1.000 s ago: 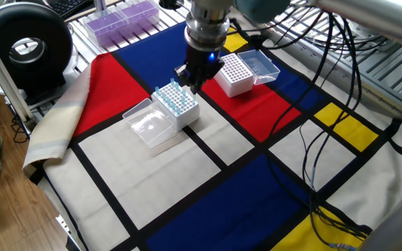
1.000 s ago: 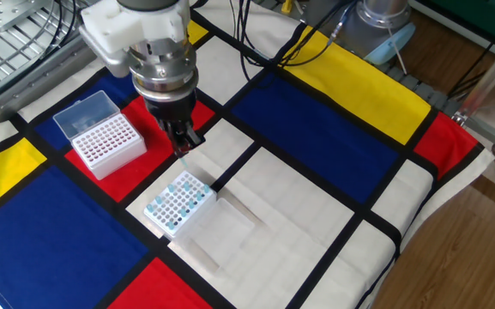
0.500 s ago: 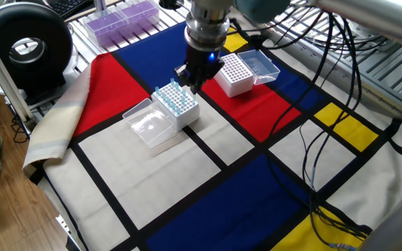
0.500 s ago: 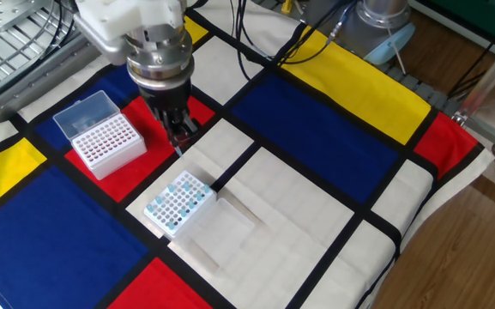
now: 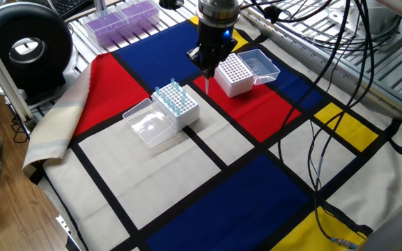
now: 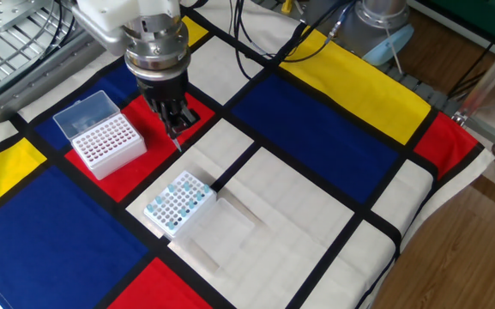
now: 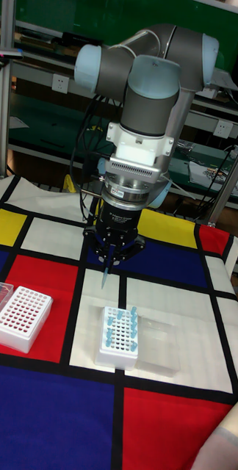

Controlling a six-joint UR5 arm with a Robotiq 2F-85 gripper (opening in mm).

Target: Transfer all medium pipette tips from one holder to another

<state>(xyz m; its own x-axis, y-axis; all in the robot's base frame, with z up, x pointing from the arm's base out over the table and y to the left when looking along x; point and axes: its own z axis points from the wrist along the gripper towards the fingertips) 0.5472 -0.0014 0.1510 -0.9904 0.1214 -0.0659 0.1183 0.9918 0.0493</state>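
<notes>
Since a second ago your gripper [image 6: 175,129] has drifted away from the source rack [image 6: 178,202] toward the empty rack [image 6: 104,143], jaws clamped on one medium pipette tip [image 5: 207,84] hanging point-down over the red patch between them. Remaining tips [image 7: 120,323] sit in the source: transfer mid-cycle.

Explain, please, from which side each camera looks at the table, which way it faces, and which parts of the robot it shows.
One fixed view: high at one side, facing the rack with tips; shows wrist and gripper.
The other fixed view: high at the opposite side, facing the same rack; shows wrist and gripper.
Tall fixed view: raised in front, facing the whole arm.
All share the empty rack.
</notes>
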